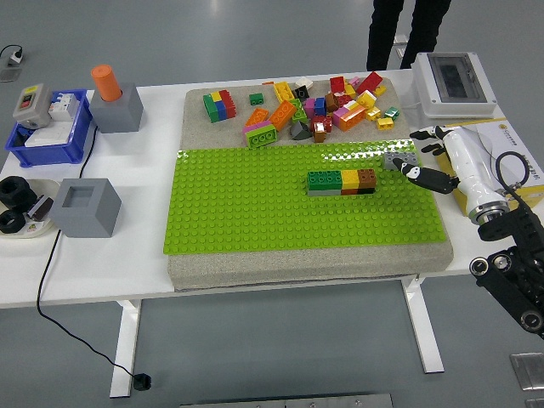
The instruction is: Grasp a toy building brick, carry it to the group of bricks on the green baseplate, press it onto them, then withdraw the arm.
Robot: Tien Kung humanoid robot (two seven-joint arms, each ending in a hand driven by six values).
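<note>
A row of green, yellow and brown bricks [342,181] sits pressed on the green baseplate [255,212], right of its centre. My right hand [427,158], white with black fingertips [422,176], hovers over the plate's right edge, a short way right of the row and apart from it. Its fingers are spread and hold nothing. A small grey brick [399,160] lies just left of the hand. The loose brick pile [327,104] lies on the beige pad behind the plate. My left arm is out of view.
A white switch box [453,82] stands at the back right, with papers [510,144] under my right arm. At the left are two grey blocks [83,206], one bearing an orange cylinder [108,82], and a blue bin [51,127]. A person's legs [406,30] stand beyond the table.
</note>
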